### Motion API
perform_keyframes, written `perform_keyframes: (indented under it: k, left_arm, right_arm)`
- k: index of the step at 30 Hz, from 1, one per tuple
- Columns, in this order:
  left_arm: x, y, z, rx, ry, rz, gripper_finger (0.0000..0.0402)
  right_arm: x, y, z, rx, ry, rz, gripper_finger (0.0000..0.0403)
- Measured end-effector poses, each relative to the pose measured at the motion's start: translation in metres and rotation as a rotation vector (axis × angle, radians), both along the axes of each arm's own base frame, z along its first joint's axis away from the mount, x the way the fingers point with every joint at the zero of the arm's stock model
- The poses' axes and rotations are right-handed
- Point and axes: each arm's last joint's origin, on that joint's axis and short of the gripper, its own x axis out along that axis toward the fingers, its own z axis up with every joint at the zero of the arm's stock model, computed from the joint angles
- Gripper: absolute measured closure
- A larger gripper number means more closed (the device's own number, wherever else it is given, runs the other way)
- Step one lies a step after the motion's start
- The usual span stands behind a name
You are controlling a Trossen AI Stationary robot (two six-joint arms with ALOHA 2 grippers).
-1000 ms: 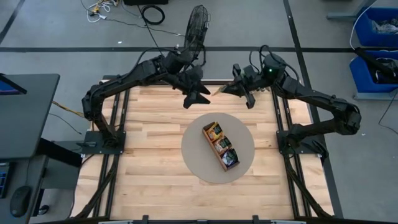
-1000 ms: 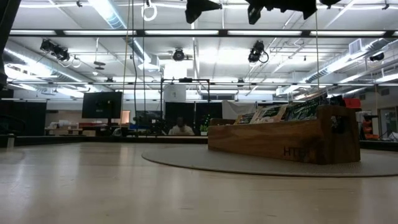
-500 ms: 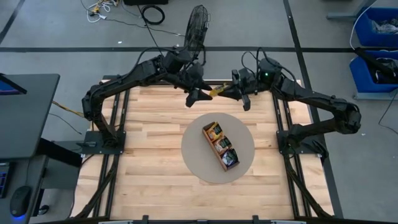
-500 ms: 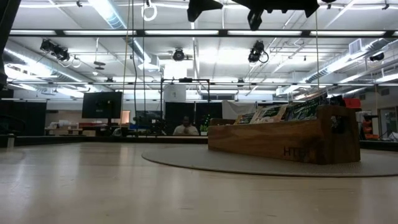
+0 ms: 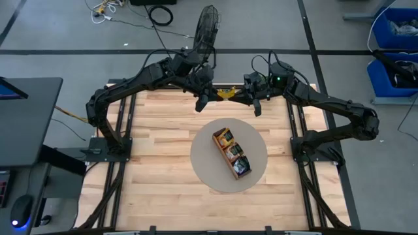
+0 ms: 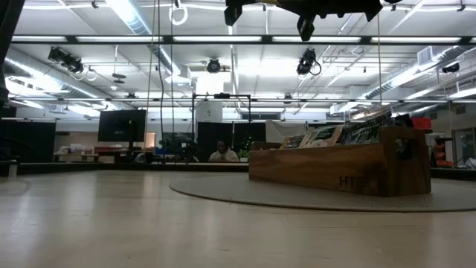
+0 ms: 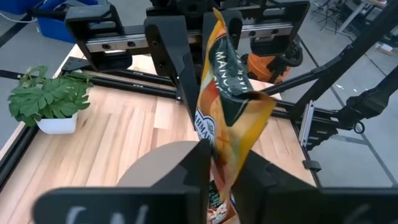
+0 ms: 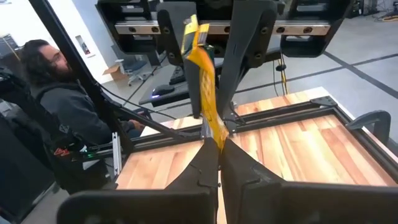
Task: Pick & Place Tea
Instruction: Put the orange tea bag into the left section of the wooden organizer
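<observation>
High view: we see one orange-yellow tea sachet (image 5: 226, 93), dark green label, crumpled, held mid-air over the table's (image 5: 157, 150) far edge. Left gripper (image 5: 208, 95) and right gripper (image 5: 243, 95) both clamp it from opposite ends. One wooden tray (image 5: 230, 163) with three compartments of sachets sits on one round mat (image 5: 208, 163).
</observation>
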Motion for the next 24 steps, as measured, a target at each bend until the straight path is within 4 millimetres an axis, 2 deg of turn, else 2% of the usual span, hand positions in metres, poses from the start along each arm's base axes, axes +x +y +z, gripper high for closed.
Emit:
perform_keyframes:
  k: [5,8,12,18,21,24]
  left_arm:
    - [0.001,-0.001,0.001,0.002,-0.011,0.003,0.0388]
    - [0.001,0.0,0.002,0.023,-0.017,0.009,0.0391]
    - [-0.001,0.001,-0.002,0.117,0.029,0.057,0.0395]
    - [-0.009,0.002,-0.012,0.335,0.208,0.172,0.0395]
    - [-0.01,-0.001,-0.013,0.473,0.27,0.218,0.0395]
    - [-0.009,-0.005,-0.012,0.643,0.328,0.285,0.0395]
  right_arm:
    - [0.0,0.0,0.001,0.022,0.001,-0.017,0.0403]
    - [0.0,-0.001,0.001,0.123,0.02,-0.063,0.0395]
    - [-0.002,-0.006,-0.002,0.353,0.077,-0.114,0.0367]
    - [-0.005,-0.007,-0.005,0.709,0.16,-0.185,0.0314]
    - [-0.004,-0.006,0.0,0.872,0.142,-0.188,0.0286]
    - [-0.002,-0.004,0.002,1.068,0.122,-0.264,0.0263]
